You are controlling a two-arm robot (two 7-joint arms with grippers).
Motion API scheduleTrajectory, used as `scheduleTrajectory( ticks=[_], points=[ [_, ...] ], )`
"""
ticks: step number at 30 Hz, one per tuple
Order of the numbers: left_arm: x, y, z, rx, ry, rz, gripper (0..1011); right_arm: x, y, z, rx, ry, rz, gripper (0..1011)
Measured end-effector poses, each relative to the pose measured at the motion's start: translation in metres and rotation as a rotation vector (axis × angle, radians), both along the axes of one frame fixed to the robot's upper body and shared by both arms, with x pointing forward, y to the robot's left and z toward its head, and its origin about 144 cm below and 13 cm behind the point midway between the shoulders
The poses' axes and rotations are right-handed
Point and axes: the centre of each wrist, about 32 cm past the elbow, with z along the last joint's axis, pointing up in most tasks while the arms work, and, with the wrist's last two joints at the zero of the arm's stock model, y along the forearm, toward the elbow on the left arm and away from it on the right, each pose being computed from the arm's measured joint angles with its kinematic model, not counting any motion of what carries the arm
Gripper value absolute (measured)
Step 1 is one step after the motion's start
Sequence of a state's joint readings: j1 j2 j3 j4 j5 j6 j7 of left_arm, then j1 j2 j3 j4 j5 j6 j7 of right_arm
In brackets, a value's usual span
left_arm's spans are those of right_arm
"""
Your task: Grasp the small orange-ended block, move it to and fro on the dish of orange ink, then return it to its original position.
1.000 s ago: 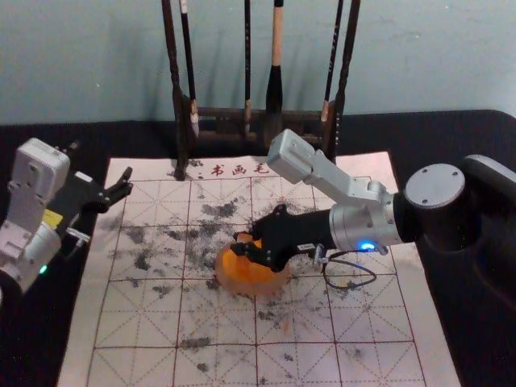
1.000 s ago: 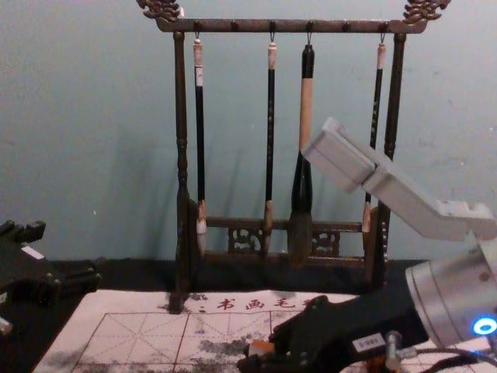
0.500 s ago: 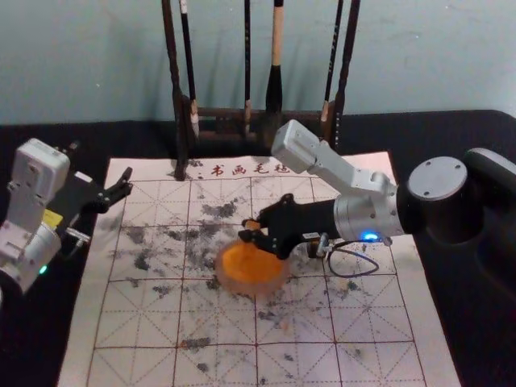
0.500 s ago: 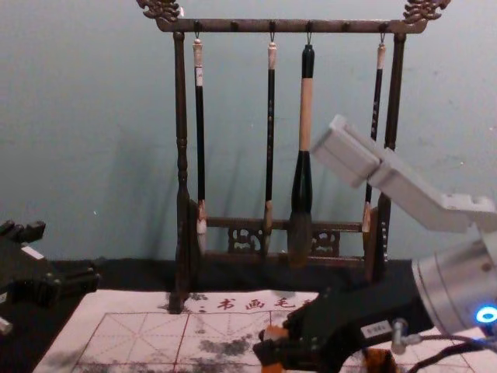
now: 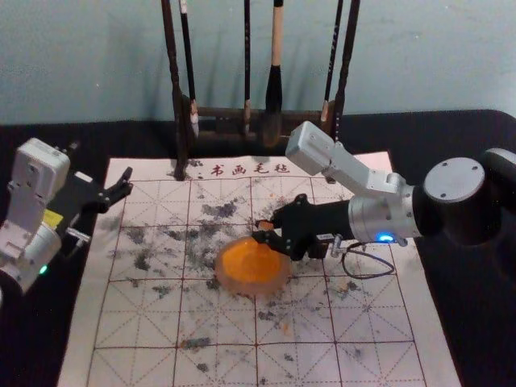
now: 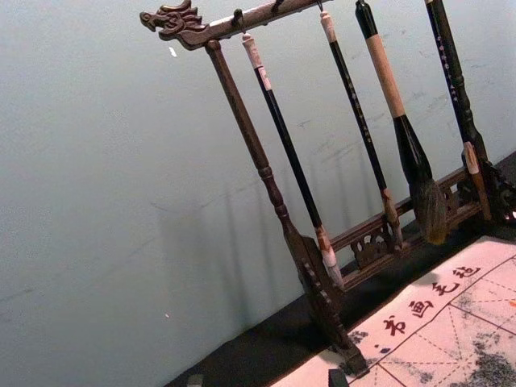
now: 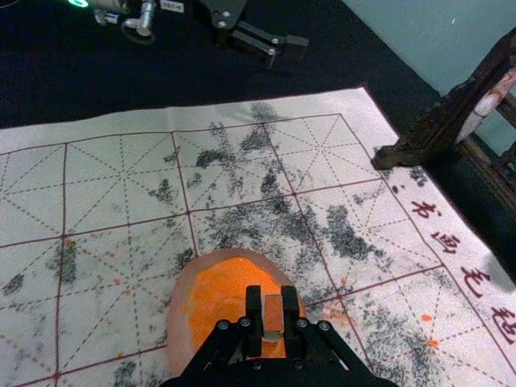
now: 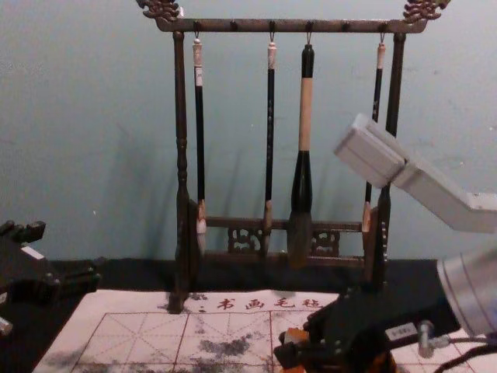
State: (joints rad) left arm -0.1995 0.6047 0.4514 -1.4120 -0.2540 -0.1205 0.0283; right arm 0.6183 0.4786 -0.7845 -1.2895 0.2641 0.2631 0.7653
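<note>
My right gripper (image 5: 263,230) reaches in from the right at the far-right rim of the round dish of orange ink (image 5: 248,268). It is shut on the small orange-ended block (image 5: 266,226). In the right wrist view the block (image 7: 273,311) stands between the two fingers of my right gripper (image 7: 272,305), over the ink in the dish (image 7: 216,295). Whether its lower end touches the ink, I cannot tell. My left gripper (image 5: 123,185) is parked, open and holding nothing, at the mat's far-left edge; the left wrist view catches the tips of the left gripper (image 6: 266,379).
A dark wooden rack (image 8: 181,155) with several hanging brushes (image 8: 304,116) stands behind the mat. The gridded, ink-stained mat (image 5: 379,367) lies on a black-covered table (image 5: 476,322). A dark orange-brown thing (image 8: 384,364) is partly hidden behind my right arm.
My right gripper has moved to the right with the block, from over the dish toward its far-right rim, uncovering more of the orange ink. The left arm has stayed still.
</note>
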Motion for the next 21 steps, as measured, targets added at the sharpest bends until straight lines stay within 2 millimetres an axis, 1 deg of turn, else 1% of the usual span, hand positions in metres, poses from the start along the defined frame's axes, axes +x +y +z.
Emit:
scheduleTrajectory(
  ticks=[5, 12, 21],
  points=[
    [0.000, 0.000, 0.000, 0.000, 0.000, 0.000, 1001, -0.005, -0.005, 0.000, -0.004, 0.003, 0.013, 116],
    [0.000, 0.000, 0.000, 0.000, 0.000, 0.000, 1001, -0.012, -0.006, 0.000, 0.001, 0.011, 0.033, 116],
    [0.000, 0.000, 0.000, 0.000, 0.000, 0.000, 1001, -0.016, 0.001, -0.002, 0.013, 0.026, 0.060, 116]
  ],
)
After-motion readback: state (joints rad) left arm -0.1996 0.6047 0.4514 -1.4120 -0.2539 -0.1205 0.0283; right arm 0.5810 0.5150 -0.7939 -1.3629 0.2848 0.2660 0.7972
